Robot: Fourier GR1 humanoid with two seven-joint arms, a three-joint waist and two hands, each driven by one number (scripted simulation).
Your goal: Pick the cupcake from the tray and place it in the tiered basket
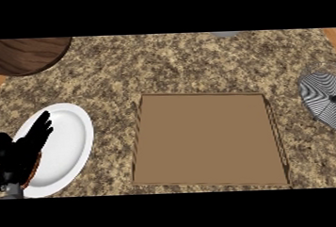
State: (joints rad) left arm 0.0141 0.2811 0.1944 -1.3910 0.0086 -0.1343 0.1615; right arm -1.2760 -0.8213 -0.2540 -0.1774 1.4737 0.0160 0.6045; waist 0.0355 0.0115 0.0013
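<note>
One view: head cam. Sits above counter (197,62), pitched steeply down, facing away from robot. Close enough that counter nearly fills frame. Tray (206,137) near centre, whole. Plate (67,137) at left. Tiered basket (323,100) clipped by right edge, round wooden board (26,54) clipped by top-left corner. Left hand (16,156) shows at lower-left edge.

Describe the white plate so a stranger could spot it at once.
On the speckled stone counter, look left of the brown tray. There lies the white plate, partly under the black left hand. It alone is plain white: the round thing behind is dark wood, the basket opposite striped.
</note>
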